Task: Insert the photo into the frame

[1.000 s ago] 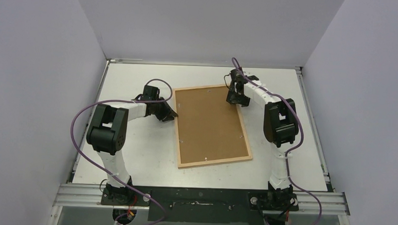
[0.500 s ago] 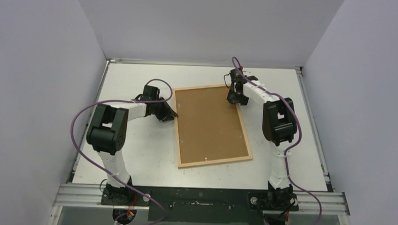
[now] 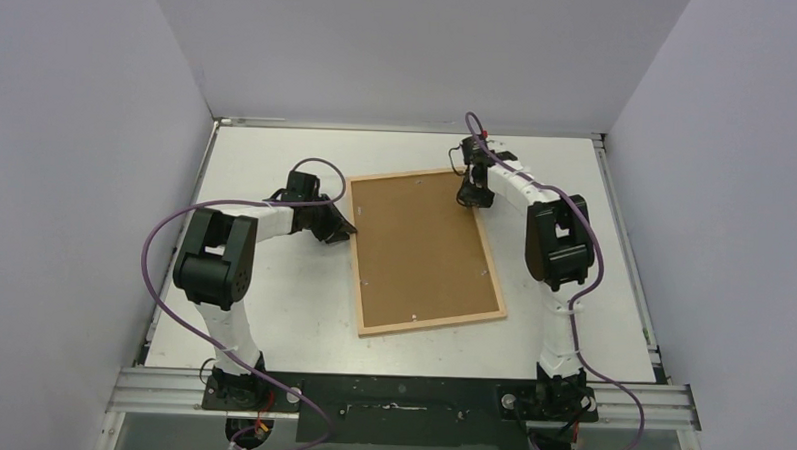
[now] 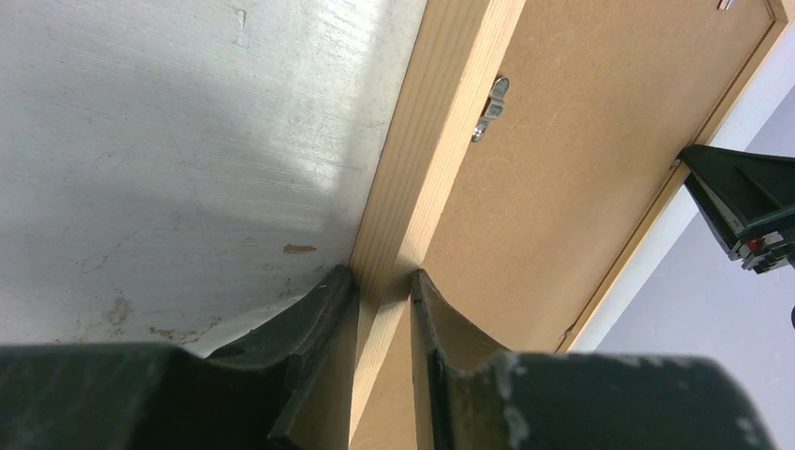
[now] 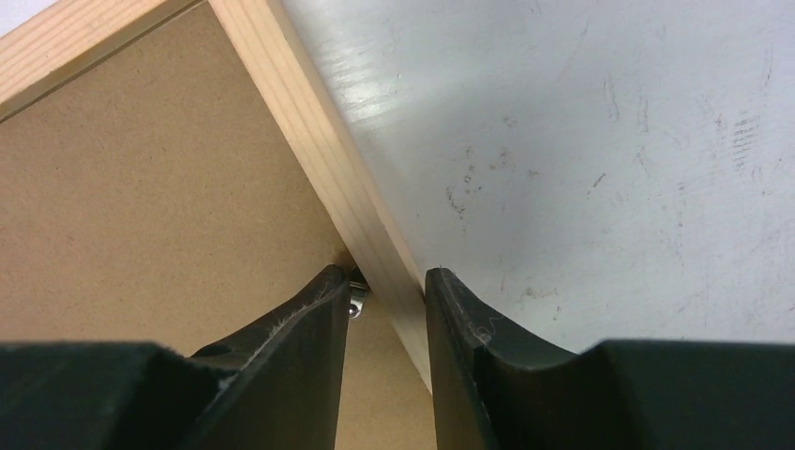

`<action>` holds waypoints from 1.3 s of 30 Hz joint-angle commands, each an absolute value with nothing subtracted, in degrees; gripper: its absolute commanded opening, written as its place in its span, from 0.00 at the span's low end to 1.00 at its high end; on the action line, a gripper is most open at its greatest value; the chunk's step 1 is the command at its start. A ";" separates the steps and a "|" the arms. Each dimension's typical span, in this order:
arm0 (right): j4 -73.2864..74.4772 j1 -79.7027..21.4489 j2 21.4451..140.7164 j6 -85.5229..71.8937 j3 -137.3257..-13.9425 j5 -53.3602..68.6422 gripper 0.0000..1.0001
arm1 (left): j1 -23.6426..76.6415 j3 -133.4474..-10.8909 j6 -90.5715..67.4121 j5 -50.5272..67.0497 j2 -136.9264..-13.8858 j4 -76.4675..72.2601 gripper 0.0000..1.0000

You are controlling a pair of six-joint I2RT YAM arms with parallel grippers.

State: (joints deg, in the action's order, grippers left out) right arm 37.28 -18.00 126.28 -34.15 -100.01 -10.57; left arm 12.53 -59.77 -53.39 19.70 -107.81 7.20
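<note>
- Brown board (image 3: pixel 424 248) fills the frame (image 3: pixel 431 322), which lies face down on the table (image 3: pixel 272 301) in the top view. The photo is nowhere visible; it is likely under that board, though I cannot tell. The left gripper (image 3: pixel 342 230) sits at the left rail and the right gripper (image 3: pixel 472 201) near the far right corner, probably to steady the frame from both sides.
- Left wrist: its fingers (image 4: pixel 314 323) pinch the left rail, one outside and one on the board side, below a clip (image 4: pixel 491 105).
- Right wrist: its fingers (image 5: pixel 305 328) straddle the right rail closely, beside a second clip (image 5: pixel 355 300). Whether they squeeze the rail yet, I cannot tell.
</note>
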 commanded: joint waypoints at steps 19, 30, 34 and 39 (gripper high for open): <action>33.92 -17.43 126.99 -32.83 -98.35 -4.68 0.00 | 13.10 -58.75 -53.53 19.87 -109.42 10.64 0.00; 33.76 -15.97 126.17 -29.88 -97.28 -1.81 0.00 | 13.01 -58.39 -53.45 19.60 -108.92 11.38 0.00; 33.29 -15.88 125.36 -29.36 -97.17 -0.76 0.00 | 13.01 -58.10 -53.44 19.51 -108.48 11.34 0.00; 31.60 -16.12 124.01 -31.24 -94.13 -0.44 0.00 | 13.05 -58.08 -54.15 20.02 -108.45 10.05 0.00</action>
State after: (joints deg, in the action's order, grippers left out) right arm 33.65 -15.73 125.29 -29.71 -97.71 -2.07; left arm 12.60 -59.72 -53.78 20.03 -107.81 7.03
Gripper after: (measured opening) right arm 0.311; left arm 0.218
